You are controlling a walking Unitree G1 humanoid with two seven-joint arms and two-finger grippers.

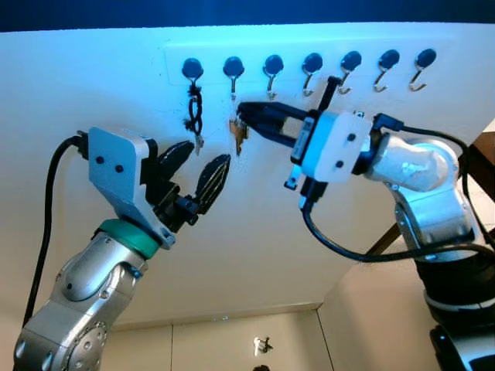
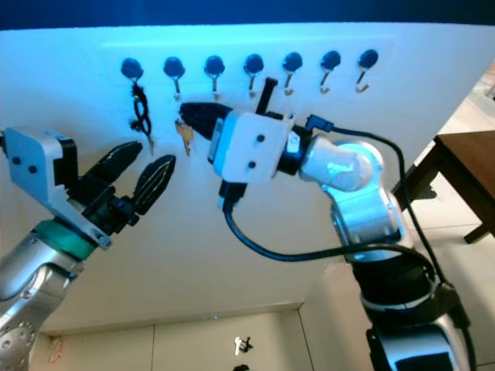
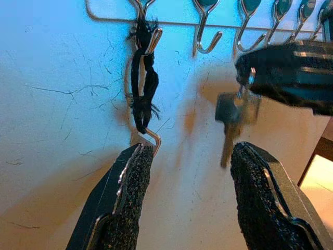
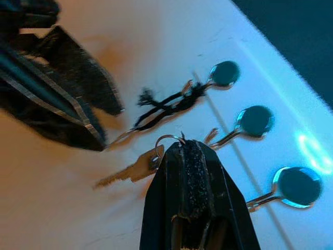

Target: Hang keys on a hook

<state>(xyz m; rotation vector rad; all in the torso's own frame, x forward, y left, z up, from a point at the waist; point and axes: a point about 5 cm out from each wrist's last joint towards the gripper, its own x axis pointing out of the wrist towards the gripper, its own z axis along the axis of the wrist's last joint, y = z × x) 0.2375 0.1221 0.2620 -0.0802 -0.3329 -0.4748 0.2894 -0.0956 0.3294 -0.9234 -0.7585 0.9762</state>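
A white wall [image 1: 93, 93] carries a rail of seven metal hooks [image 1: 309, 73] with dark round heads, running left to right near its top edge.

Furthest left, the left gripper [image 1: 193, 174] is raised in front of the wall below the first hook [image 1: 192, 71], its jaws spread apart with nothing between them. Just above its fingertips a black cord loop [image 1: 195, 112] hangs from that first hook, with a small bent metal piece [image 3: 152, 140] dangling at the cord's lower end, close to one of the left fingers [image 3: 127, 187].

Next along, under the second hook [image 1: 233, 69], the keys [image 1: 238, 137] hang from a small ring [image 4: 165, 140]. The ring is pinched in the pressed-together jaws of the right gripper [image 1: 246, 116], which reaches in from the right and sits just below the second hook, near the wall. The keys dangle free, between the cord loop and the right gripper's black fingers, and do not hang on any hook.

The right arm's white wrist housing [image 1: 336, 147] and a black cable [image 1: 348, 247] are below the fourth and fifth hooks. Far right, the corner of a dark wooden tabletop [image 2: 464, 154] stands on pale floor tiles [image 2: 193, 340], where a small dark object [image 1: 261, 345] lies; I cannot tell what it is. No readable writing or labels appear anywhere.
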